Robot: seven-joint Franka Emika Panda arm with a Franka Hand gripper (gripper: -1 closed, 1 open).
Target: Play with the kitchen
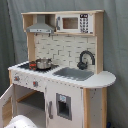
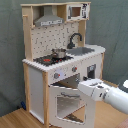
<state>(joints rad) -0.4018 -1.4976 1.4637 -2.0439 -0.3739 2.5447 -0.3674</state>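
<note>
Second exterior view, kitchen [image 2: 60, 65] oven door [image 2: 70, 102] ajar, arm beside it, finger state unclear

we seem to be in a lab or staged test room, not a home: a grey curtain [image 1: 10, 60] hangs behind the toy kitchen [image 2: 62, 75] in both exterior views (it covers the whole backdrop), above a bare wooden floor [image 2: 15, 119]

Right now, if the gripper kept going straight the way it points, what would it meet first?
In the second exterior view the gripper points toward the second exterior view's left at the open oven door of the kitchen. It would probably meet the door's top edge first, though depth is unclear.
</note>
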